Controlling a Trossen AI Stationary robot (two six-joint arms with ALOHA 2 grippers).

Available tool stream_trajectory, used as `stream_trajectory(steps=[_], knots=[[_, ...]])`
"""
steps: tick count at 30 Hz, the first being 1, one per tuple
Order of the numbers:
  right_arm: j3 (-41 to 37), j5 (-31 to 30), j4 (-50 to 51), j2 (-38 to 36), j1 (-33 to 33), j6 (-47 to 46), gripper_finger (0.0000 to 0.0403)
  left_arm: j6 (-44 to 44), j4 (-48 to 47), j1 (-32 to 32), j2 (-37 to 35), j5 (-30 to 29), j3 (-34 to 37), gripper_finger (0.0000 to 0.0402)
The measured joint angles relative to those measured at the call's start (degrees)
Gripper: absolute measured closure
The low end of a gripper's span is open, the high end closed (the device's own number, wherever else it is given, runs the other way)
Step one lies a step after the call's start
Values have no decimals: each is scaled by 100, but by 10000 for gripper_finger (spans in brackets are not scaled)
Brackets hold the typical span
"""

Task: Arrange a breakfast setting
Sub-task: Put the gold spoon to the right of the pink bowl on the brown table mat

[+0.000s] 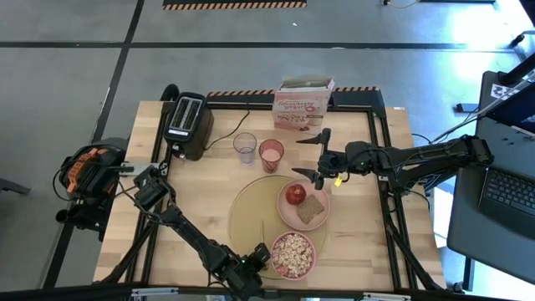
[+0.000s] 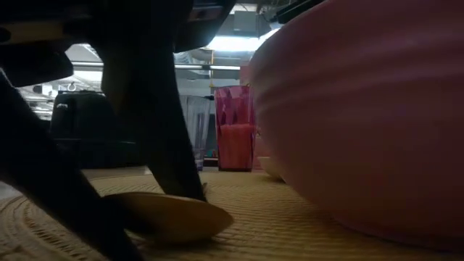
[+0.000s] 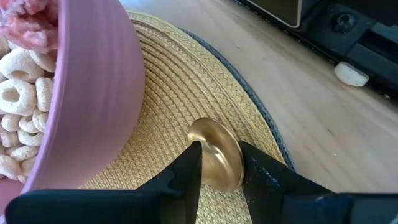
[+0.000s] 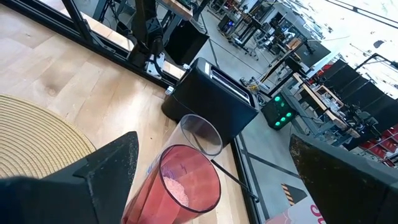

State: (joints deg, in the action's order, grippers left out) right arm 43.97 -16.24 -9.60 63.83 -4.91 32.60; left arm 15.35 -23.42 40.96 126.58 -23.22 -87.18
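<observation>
spoon [image 3: 216, 152]: between the part-open left gripper [image 3: 219, 167] jaws, bowl end on the placemat [image 3: 180, 93], right beside the cereal bowl [image 1: 293, 254]
right gripper [image 1: 316, 154]: jaws spread wide, hovering near the pink cup [image 1: 271, 155]

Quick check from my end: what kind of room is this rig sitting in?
Most likely a robotics lab or workshop, not a kitchen: the wooden table stands on a grey concrete floor with hazard-striped tape, and rows of equipment benches fill the room behind.

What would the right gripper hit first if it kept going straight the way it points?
Probably the pink tumbler, dead ahead between the right gripper's open fingers; the clear glass and black toaster lie beyond. Depth is uncertain.
</observation>
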Motion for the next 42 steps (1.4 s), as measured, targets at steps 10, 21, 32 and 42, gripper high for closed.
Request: stream_trajectory(steps=[10, 21, 32, 42], knots=[[0, 1, -3, 0, 2, 0, 17, -14, -175, 45, 14, 54, -216, 303], [2, 7, 5, 0, 0, 2, 17, -157, -416, 47, 17, 63, -282, 303], [2, 40, 32, 0, 0, 2, 17, -176, -414, 21, 7, 154, -284, 303], [2, 42, 80, 0, 4, 2, 17, -378, -418, -20, -33, 50, -284, 234]])
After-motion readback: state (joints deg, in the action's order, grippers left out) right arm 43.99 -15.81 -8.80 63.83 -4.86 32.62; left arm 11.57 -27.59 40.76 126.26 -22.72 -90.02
